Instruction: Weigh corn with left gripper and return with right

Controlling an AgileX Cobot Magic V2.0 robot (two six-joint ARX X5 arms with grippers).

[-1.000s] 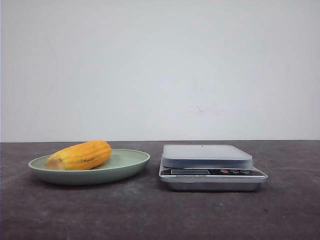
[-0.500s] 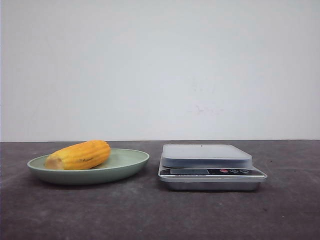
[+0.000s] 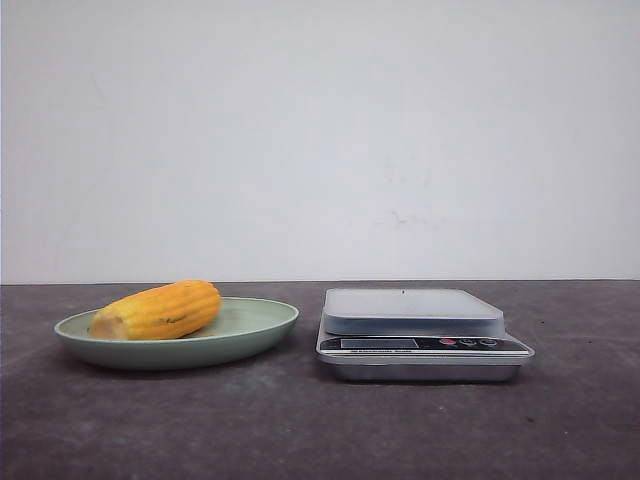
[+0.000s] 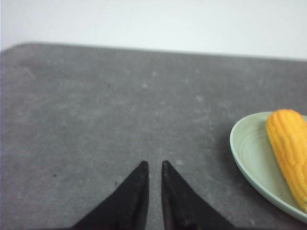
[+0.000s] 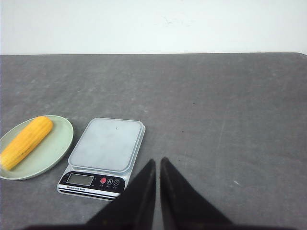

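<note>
Dark desk (image 3: 300, 430): corn (image 3: 157, 311) lies on plate (image 3: 250, 335) left of scale (image 3: 420, 335); left hand (image 4: 154, 166) and right hand (image 5: 158, 163) nearly closed, empty.

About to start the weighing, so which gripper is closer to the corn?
Left. The left gripper has the corn just beside it; the right gripper sits beyond the scale, across from the plate.

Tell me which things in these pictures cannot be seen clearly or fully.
- Scale: the display is too small and dim to read, in the front view and the right wrist view alike.
- Corn and plate: cut off by the edge of the left wrist view.
- Left gripper and right gripper: only the dark fingertips show; the frame edge cuts off the bodies. Neither appears in the front view.
</note>
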